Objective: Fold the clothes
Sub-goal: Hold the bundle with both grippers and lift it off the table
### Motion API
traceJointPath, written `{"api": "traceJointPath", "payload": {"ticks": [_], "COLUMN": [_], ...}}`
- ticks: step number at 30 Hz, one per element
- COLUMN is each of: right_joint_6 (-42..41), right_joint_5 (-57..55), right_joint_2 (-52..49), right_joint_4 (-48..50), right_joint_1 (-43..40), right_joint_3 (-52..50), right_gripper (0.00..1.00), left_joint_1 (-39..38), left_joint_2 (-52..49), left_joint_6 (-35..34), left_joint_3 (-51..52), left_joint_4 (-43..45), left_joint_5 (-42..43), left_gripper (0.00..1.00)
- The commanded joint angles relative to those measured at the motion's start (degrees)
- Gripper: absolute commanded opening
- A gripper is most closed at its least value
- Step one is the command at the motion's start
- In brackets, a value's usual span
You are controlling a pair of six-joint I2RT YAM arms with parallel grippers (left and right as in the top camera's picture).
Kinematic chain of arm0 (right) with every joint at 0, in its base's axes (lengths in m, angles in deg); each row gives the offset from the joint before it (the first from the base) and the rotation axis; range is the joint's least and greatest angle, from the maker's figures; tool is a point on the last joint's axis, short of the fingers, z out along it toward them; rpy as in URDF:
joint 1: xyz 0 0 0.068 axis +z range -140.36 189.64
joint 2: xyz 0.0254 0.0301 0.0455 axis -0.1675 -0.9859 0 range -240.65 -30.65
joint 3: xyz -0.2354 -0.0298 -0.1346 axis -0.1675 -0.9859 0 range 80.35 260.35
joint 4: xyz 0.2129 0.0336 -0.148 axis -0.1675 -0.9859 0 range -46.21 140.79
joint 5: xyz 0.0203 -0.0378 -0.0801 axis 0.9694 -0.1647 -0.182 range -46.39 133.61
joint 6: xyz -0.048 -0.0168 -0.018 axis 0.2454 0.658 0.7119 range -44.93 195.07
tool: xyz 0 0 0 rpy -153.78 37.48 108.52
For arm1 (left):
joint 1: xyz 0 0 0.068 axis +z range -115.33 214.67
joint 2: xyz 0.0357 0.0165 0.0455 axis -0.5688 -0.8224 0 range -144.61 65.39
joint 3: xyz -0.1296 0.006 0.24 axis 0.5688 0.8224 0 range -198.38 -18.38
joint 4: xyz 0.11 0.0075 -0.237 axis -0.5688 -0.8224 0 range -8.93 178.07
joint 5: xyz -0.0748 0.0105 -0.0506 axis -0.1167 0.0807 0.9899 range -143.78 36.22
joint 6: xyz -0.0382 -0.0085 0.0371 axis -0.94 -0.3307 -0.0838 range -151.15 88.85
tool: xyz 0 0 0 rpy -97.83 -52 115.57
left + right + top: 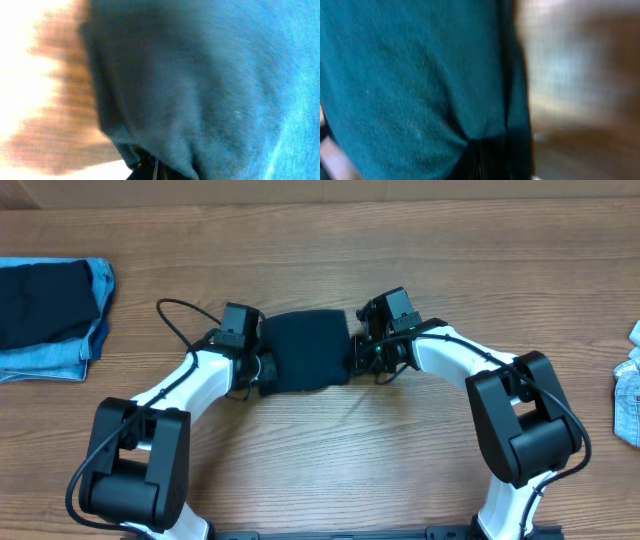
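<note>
The navy shirt [305,350] lies folded small at the middle of the table [330,240]; the left gripper [262,362] pinches its left edge, jaws pressed together on cloth; the right gripper [358,352] pinches the right edge likewise; a navy-and-denim pile [50,315] sits far left; pale denim [628,385] far right.

Wooden table [320,240], clothes stack [45,315] left, denim piece [628,395] right

Navy shirt [305,350]: soft matt cloth, a fine knit noted close up. Denim stack [50,360]: coarser matt cloth. Table [330,240]: smooth grained wood, low sheen recorded. Arm shells [450,348]: glossy white plastic. Motor housings [520,425]: matt black.
</note>
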State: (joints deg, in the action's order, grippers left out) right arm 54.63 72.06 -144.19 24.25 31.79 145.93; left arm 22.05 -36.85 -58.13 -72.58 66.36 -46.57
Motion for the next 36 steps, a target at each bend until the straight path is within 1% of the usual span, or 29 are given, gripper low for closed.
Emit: {"api": "traceJointPath", "payload": {"ticks": [1,4,6,9,11,12,13,15,16,20,24,26,31,36], "right_joint_6": [-0.94,-3.76,-6.73,-9.88,-10.97,-10.84,-9.49,-5.92,-3.45,1.73,4.55,5.75,5.68,5.68], "right_joint_5": [1.29,1.27,1.22,-0.94,-8.24,-14.62,-15.89,-16.92,-16.87,-16.81,-15.98,-16.0,-15.87,-15.34], "right_joint_2": [2.95,6.01,8.15,10.71,12.85,15.26,16.35,17.94,18.4,18.08,16.59,15.06,9.9,4.26], "right_joint_4": [-4.5,-6.71,-7.74,-8.39,-9.9,-11.37,-11.45,-10.73,-9.73,-5.97,-0.31,2.23,7.39,13.09], "right_joint_1": [2.75,6.05,8.83,12.13,13.07,12.74,12.26,10.82,9.75,5.35,2.12,1.11,-1.11,-2.89], "right_joint_3": [-0.7,-0.7,-0.7,-0.68,-0.63,-0.59,-0.59,-0.59,-0.59,-0.61,-0.61,-0.61,-0.61,-0.61], "right_gripper": [0.04,0.04,0.04,0.04,0.04,0.04,0.05,0.07,0.07,0.08,0.09,0.1,0.11,0.11], "left_joint_1": [2.54,2.82,2.86,3.15,3.76,4.57,4.98,5.79,6.12,6.47,4.48,2.84,-1.27,-4.46], "left_joint_2": [-3.48,-3.48,-3.48,-3.48,-3.34,-2.89,-2.49,-1.62,-1.09,1.22,2.21,2.01,2.01,2.01], "left_joint_6": [0.83,0.83,0.81,0.85,1.88,4.24,5.64,8.33,8.63,8.59,6.4,5.14,2.6,2.1], "left_joint_3": [-0.26,-0.26,-0.37,-1.86,-4.59,-8.44,-10.4,-14.51,-16.48,-22.93,-23.8,-22.67,-18.03,-10.62], "left_joint_4": [4.96,12.26,15.98,17.7,14.29,8.55,5.57,-0.68,-3.76,-15.28,-24.2,-26.25,-26.1,-21.73], "left_joint_5": [-1.62,-1.86,-1.84,-1.79,-1.79,-1.79,-1.79,-2.05,-2.14,-0.76,1.01,1.01,0.28,-0.61], "left_gripper": [0.05,0.06,0.09,0.11,0.11,0.12,0.13,0.17,0.19,0.22,0.22,0.2,0.19,0.19]}}
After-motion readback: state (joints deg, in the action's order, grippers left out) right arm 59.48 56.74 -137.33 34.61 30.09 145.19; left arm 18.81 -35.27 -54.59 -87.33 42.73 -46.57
